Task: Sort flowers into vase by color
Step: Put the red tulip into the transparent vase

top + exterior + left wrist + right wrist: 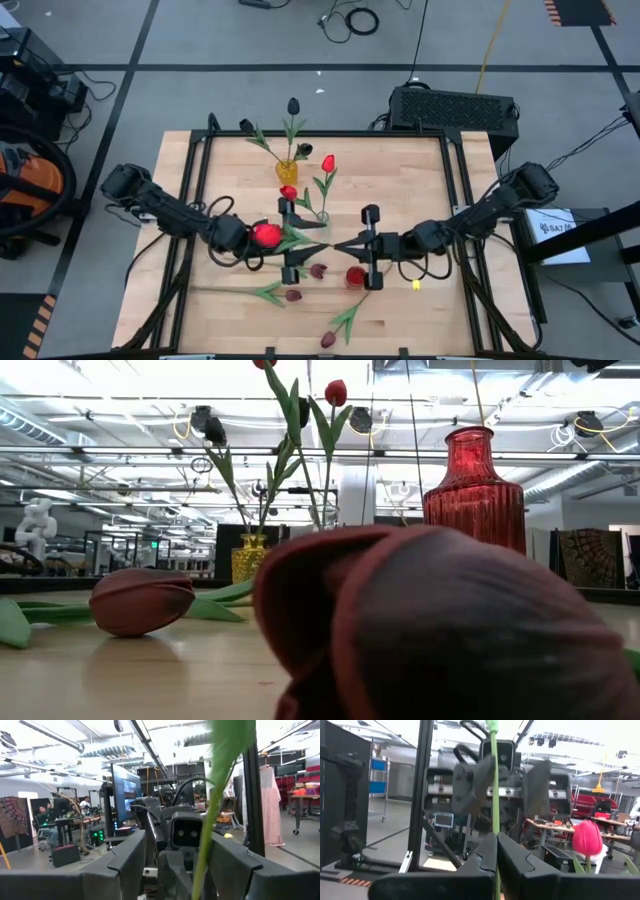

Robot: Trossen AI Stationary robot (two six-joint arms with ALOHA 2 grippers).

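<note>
The two grippers face each other at the table's middle; the right gripper [496,851] is pinched tight on a thin green stem [495,795], while the left gripper [172,865] stands wide, a leaf [220,785] passing between its fingers without clear contact; loose tulips [318,270] crowd the near boards; the yellow vase [287,170] and red vase [356,277] stand close by; the table's edges [175,190] lie open.

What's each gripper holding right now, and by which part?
Right gripper: shut on a tulip's green stem. Left gripper: open around that stem, not clamping it.
</note>
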